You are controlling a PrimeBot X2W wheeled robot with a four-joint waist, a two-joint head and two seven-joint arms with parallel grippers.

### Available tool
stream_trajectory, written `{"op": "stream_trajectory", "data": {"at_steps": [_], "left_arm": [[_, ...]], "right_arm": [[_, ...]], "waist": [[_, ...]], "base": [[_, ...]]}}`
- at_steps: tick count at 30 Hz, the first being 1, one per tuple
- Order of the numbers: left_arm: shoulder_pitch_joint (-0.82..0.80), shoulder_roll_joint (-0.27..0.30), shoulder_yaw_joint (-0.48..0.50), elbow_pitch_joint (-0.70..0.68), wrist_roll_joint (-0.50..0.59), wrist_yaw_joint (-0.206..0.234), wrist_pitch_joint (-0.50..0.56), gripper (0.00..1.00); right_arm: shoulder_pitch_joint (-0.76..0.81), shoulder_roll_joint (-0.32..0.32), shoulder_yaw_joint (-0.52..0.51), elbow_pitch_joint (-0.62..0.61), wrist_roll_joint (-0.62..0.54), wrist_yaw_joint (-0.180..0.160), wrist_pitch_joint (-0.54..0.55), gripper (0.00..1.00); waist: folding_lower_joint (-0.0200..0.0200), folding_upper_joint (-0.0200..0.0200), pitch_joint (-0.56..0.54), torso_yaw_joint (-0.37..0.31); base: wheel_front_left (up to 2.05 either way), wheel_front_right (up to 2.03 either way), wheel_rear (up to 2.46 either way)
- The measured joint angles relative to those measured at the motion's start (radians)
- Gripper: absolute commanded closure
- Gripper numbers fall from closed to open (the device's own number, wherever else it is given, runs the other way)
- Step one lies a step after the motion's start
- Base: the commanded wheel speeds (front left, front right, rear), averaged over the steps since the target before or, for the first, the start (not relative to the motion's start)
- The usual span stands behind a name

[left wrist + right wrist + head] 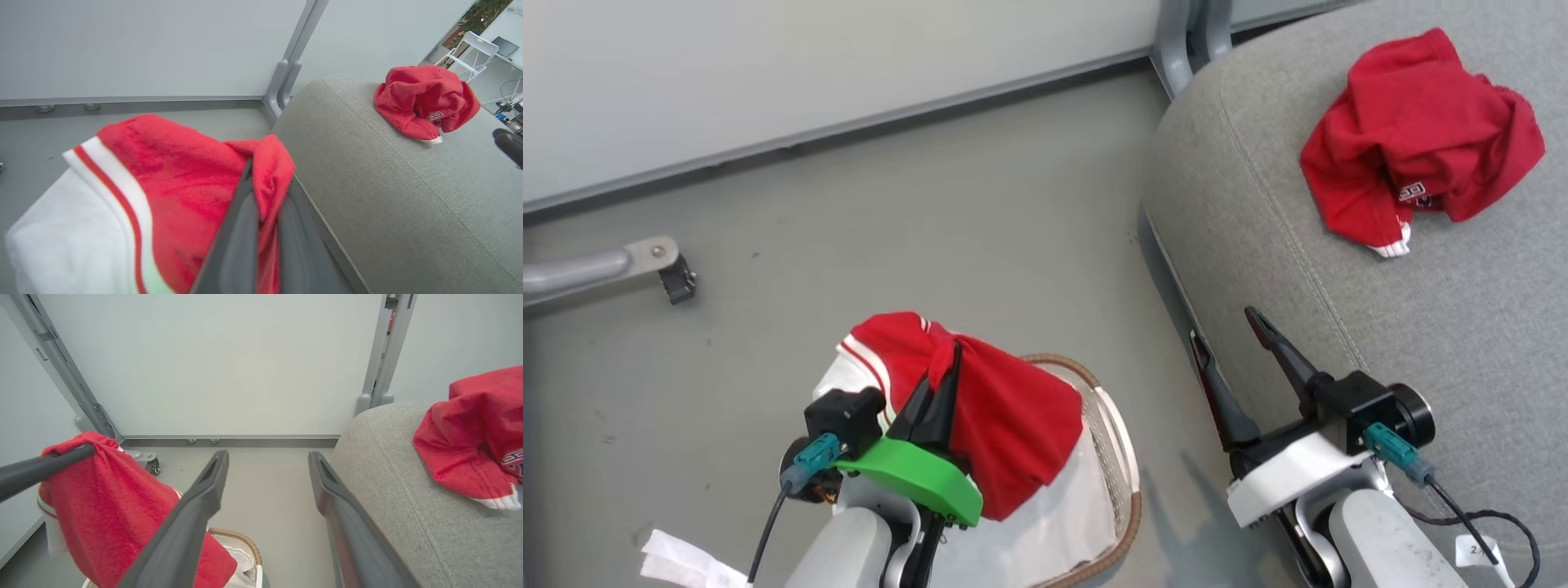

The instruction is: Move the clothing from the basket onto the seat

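my left gripper (952, 353) is clamped on the red garment (1013, 425), lower centre; seat (1421, 351) lies frame right, beside my spread-apart right gripper (1222, 324).

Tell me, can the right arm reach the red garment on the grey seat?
Probably yes: the right arm's fingers are open, empty, with only bare seat between them and the garment.

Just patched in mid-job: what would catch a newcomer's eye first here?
First, the held garment, bright red with white trim, pinched in the shut left gripper and hanging over the basket on the floor. Next, the other garment, crumpled on the grey seat near its far side. The right gripper is open and empty at the seat's near edge.
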Motion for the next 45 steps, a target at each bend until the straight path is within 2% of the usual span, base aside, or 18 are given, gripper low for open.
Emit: {"op": "stream_trajectory", "data": {"at_steps": [18, 25, 35, 45], "left_arm": [[-0.017, -0.008, 0.014, -0.281, 0.019, 0.0, 0.0, 1.0], [-0.019, -0.009, 0.008, -0.318, 0.007, 0.0, 0.0, 1.0], [-0.021, -0.01, -0.062, -0.311, -0.029, 0.0, 0.0, 1.0], [-0.043, -0.01, -0.179, -0.313, -0.076, 0.0, 0.0, 1.0]], "right_arm": [[0.103, 0.014, 0.023, 0.044, -0.013, 0.0, 0.0, 0.0], [0.1, 0.016, 0.096, 0.048, -0.016, 0.0, 0.0, 0.0], [-0.03, 0.017, 0.282, 0.021, 0.003, 0.0, 0.0, 0.0], [-0.165, 0.03, 0.347, 0.159, -0.028, 0.0, 0.0, 0.0]], "waist": [[0.0, 0.0, -0.156, 0.063], [0.0, 0.0, -0.183, 0.065], [0.0, 0.0, -0.175, 0.108], [0.0, 0.0, -0.168, 0.166]], "base": [[0.0, 0.0, 0.0], [0.0, 0.0, 0.0], [0.0, 0.0, 0.0], [0.0, 0.0, 0.0]]}}
